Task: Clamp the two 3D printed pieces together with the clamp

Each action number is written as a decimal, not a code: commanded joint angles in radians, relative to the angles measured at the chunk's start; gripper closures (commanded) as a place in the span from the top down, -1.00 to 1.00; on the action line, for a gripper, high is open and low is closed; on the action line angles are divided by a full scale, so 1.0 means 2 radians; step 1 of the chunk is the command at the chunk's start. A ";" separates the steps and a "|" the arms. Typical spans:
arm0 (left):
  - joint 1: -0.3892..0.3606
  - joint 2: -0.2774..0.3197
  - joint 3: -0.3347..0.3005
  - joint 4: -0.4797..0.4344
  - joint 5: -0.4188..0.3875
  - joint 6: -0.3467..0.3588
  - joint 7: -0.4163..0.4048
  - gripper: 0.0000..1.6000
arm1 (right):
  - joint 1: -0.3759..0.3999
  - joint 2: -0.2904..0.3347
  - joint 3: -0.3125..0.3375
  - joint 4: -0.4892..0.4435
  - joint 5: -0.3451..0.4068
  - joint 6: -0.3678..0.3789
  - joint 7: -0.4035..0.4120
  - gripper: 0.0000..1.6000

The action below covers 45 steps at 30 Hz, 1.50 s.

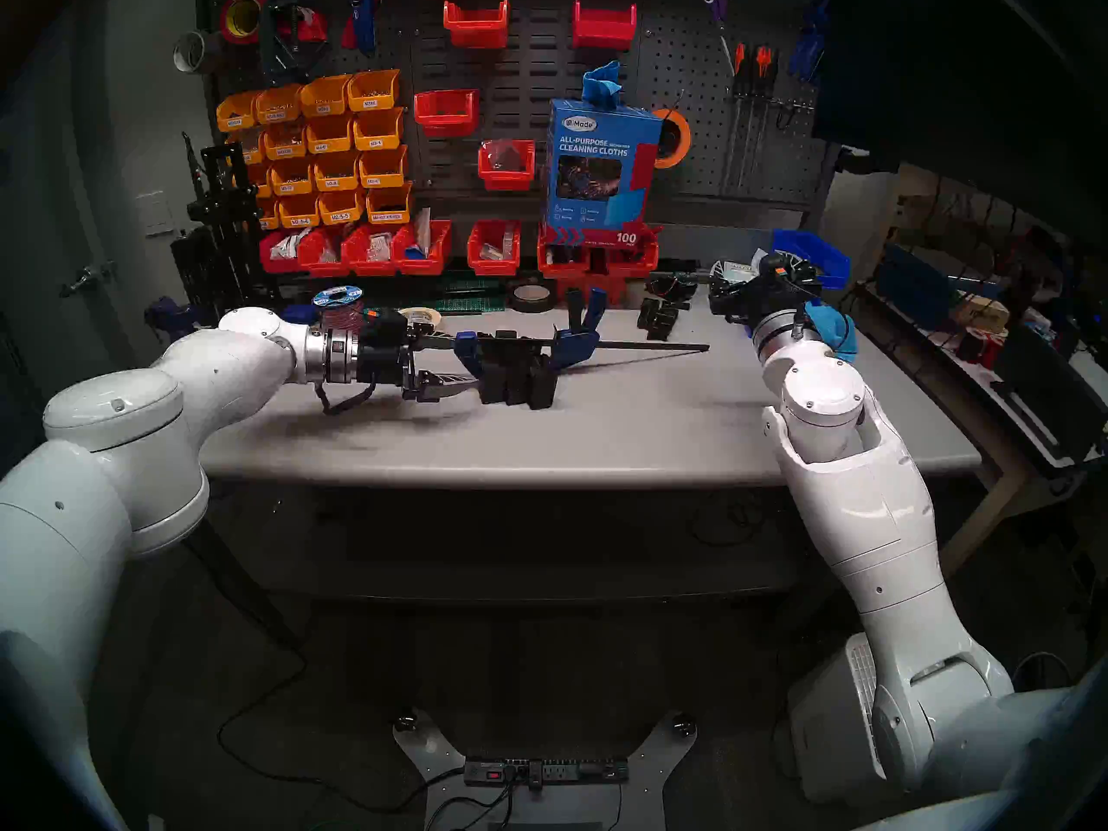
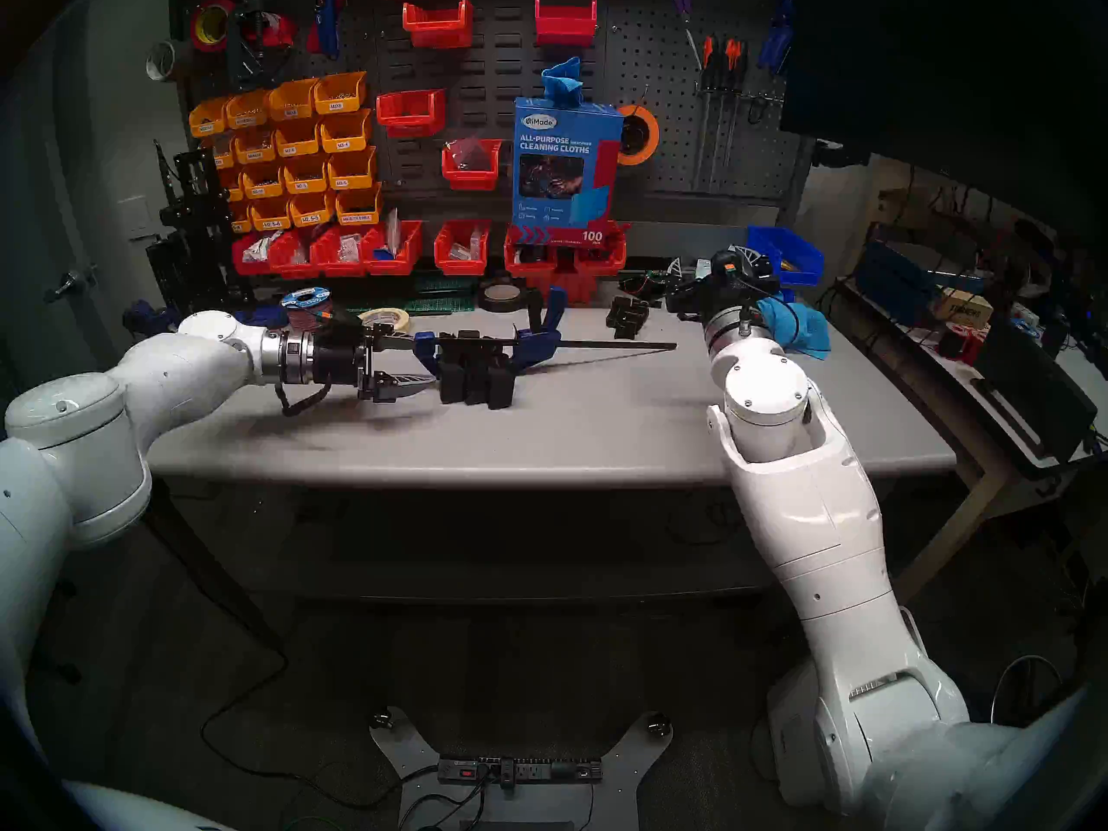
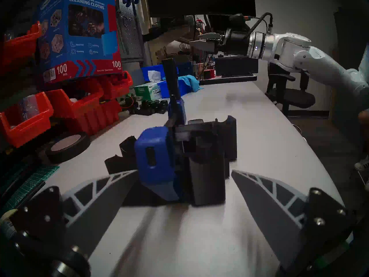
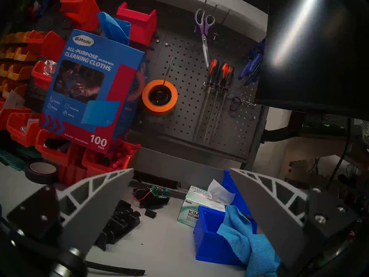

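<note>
The clamp [image 1: 575, 339] lies across the table [image 1: 599, 428], its bar [image 1: 659, 348] pointing right and its trigger handle [image 1: 586, 311] sticking up. The two 3D printed pieces [image 1: 515, 377] stand side by side between its two blue jaws. My left gripper [image 1: 464, 361] is open, its fingers on either side of the left blue jaw [image 3: 155, 160] and the near black piece [image 3: 207, 174]. I cannot tell whether they touch. My right gripper [image 1: 719, 305] is open and empty, held above the back right of the table, well away from the clamp [image 3: 175, 110].
A cluster of small black parts [image 4: 117, 224], a circuit board [image 4: 157, 194], a tissue box [image 4: 191, 208] and a blue bin with a blue cloth [image 4: 211, 240] lie below my right gripper. A black tape roll [image 1: 530, 298] and red bins [image 1: 372, 251] line the back.
</note>
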 commanded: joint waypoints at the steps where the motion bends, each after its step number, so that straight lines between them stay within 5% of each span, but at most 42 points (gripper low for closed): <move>1: -0.010 0.002 -0.004 0.003 -0.004 -0.004 -0.036 1.00 | 0.005 0.000 -0.002 -0.008 -0.001 -0.002 0.001 1.00; 16: -0.040 0.033 -0.007 -0.033 -0.002 -0.013 -0.035 1.00 | 0.008 -0.002 -0.009 -0.002 0.003 -0.008 0.005 1.00; 30: -0.092 0.109 -0.026 -0.076 -0.001 -0.042 -0.022 1.00 | 0.011 0.000 -0.006 -0.003 0.006 -0.019 0.012 1.00; 43: -0.081 0.178 -0.024 -0.155 -0.002 -0.048 0.000 1.00 | 0.005 0.007 0.004 -0.011 0.010 -0.030 0.022 1.00; 45: -0.073 0.204 -0.024 -0.194 -0.006 -0.044 -0.002 1.00 | 0.001 0.009 0.008 -0.015 0.012 -0.033 0.024 1.00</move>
